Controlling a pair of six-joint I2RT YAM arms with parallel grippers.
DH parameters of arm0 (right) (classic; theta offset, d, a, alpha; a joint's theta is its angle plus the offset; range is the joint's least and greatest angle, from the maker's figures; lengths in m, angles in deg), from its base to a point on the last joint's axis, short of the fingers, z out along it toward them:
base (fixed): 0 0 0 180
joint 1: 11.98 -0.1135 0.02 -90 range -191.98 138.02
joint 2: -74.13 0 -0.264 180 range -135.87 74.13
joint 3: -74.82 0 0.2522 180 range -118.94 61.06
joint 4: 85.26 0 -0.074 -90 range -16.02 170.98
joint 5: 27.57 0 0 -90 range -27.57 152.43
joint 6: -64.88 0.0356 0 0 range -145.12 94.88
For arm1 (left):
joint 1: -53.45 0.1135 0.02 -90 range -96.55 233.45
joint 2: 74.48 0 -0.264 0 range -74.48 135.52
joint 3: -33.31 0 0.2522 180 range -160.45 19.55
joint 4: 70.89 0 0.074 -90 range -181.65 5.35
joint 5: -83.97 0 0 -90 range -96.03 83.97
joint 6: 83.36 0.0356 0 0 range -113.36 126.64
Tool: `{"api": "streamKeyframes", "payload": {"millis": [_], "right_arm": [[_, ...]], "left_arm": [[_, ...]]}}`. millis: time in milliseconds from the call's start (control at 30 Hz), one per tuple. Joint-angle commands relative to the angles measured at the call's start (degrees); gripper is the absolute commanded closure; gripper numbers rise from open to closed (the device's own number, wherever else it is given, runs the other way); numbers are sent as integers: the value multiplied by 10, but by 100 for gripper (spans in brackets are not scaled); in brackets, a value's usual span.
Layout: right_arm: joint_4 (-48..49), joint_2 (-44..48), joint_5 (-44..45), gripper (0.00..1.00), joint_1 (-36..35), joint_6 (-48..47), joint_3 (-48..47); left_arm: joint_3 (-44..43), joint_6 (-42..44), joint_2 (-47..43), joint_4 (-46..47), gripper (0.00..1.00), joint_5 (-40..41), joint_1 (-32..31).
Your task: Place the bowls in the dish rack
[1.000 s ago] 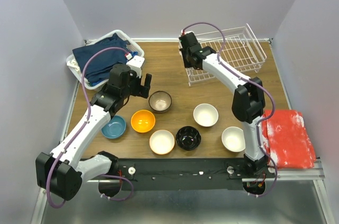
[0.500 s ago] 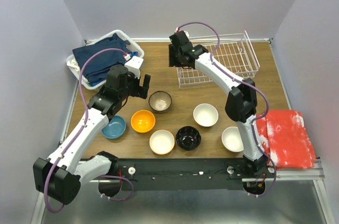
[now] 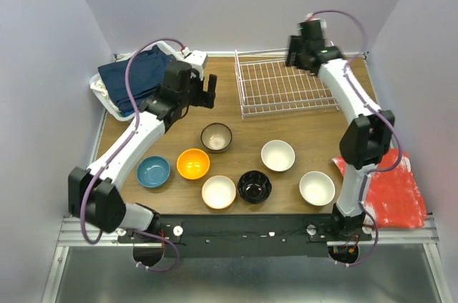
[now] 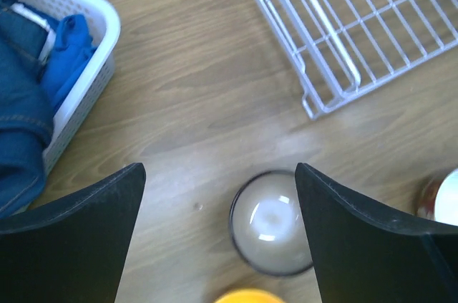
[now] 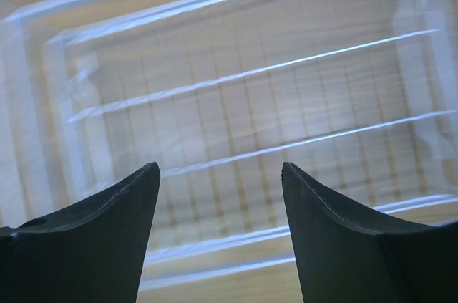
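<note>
The white wire dish rack [image 3: 286,88] lies flat and holds nothing at the back of the table. My right gripper [image 3: 295,54] hovers open over the rack, with only blurred rack wires [image 5: 250,95] below the gripper [image 5: 220,168]. My left gripper [image 3: 204,94] is open, left of the rack and behind the dark brown bowl [image 3: 216,137]. In the left wrist view that bowl [image 4: 270,223] sits below, between the spread fingers of the gripper [image 4: 219,174]. The orange [image 3: 193,163], blue [image 3: 153,171], cream [image 3: 219,191], black [image 3: 254,186] and two white bowls [image 3: 278,155] [image 3: 316,188] stand on the table.
A white plastic basket [image 3: 106,97] with dark blue cloth sits at the back left, close to my left arm. A red cloth [image 3: 390,192] lies at the right edge. The rack's near left corner [image 4: 315,106] is beside the brown bowl.
My right gripper opened, let go of the rack after dragging it left, and swung to the back right. The rack now lies flat. My left gripper moved toward the back.
</note>
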Motion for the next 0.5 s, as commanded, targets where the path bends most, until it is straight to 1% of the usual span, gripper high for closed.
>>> {"api": "streamKeyframes", "payload": {"millis": [0, 67, 133, 167, 267, 300, 333, 467], "right_arm": [[25, -1, 41, 23, 141, -99, 19], [34, -7, 38, 23, 177, -128, 22], [39, -11, 10, 22, 202, -153, 25], [39, -14, -3, 21, 223, -162, 25], [39, -24, -19, 17, 252, -174, 21], [39, -29, -25, 17, 255, -195, 19], [37, -35, -25, 16, 258, -202, 16], [34, -57, -39, 16, 262, -224, 22]], "left_arm": [[-54, -67, 68, -4, 3, -10, -3], [-54, -69, 80, 3, 3, -10, -3], [-59, -71, 89, 0, 3, -11, -3], [-59, -74, 90, -1, 3, -12, -3], [-53, -85, 88, 5, 3, -16, -3], [-45, -88, 86, 9, 3, -16, -3], [-39, -94, 82, 12, 3, -33, -3], [-22, -96, 75, 12, 3, -42, -4]]}}
